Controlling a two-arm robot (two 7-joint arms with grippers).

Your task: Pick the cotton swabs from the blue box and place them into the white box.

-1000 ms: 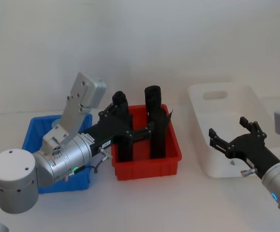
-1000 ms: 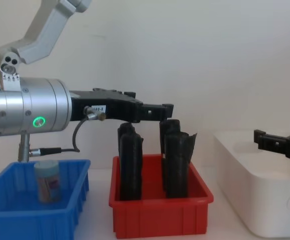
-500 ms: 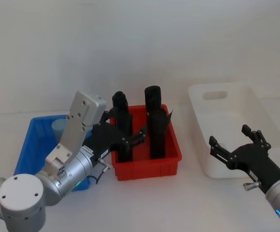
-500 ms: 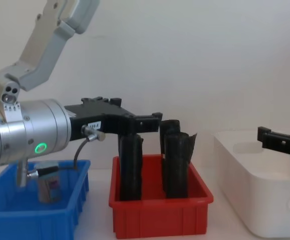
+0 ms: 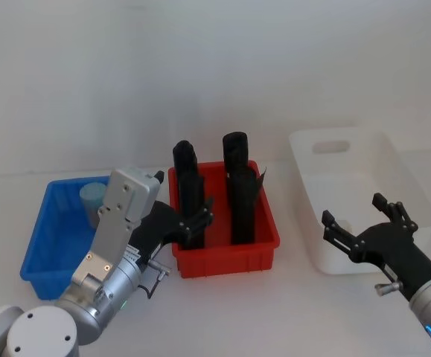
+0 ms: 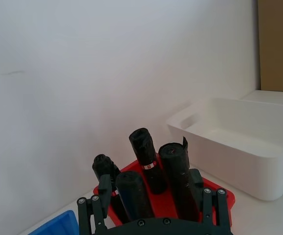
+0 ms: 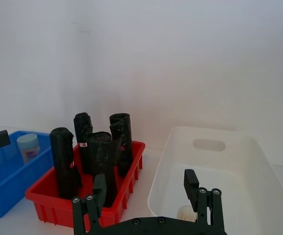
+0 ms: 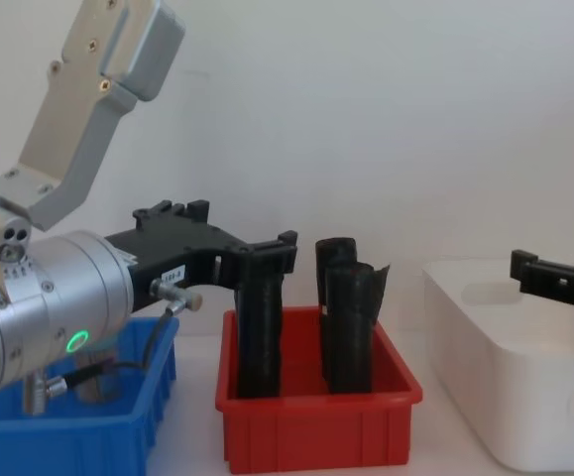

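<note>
One cotton swab jar (image 5: 94, 198) with a pale blue lid stands in the far corner of the blue box (image 5: 45, 245); the same jar (image 7: 28, 146) shows in the right wrist view. A second pale jar (image 7: 185, 213) lies in the white box (image 5: 394, 167), partly behind my right fingers. My left gripper (image 5: 191, 216) is open and holds nothing, at the near left corner of the red bin. My right gripper (image 5: 353, 210) is open with nothing in it, over the white box's near wall.
A red bin (image 5: 228, 255) with several tall black rolls (image 5: 237, 190) stands between the blue box and the white box. My left forearm (image 8: 49, 307) looms over the blue box (image 8: 78, 436) in the chest view. Bare table lies in front of the bins.
My left arm has drawn back towards the body and sunk lower, uncovering the blue box and its jar. My right gripper has pulled back a little from the white box.
</note>
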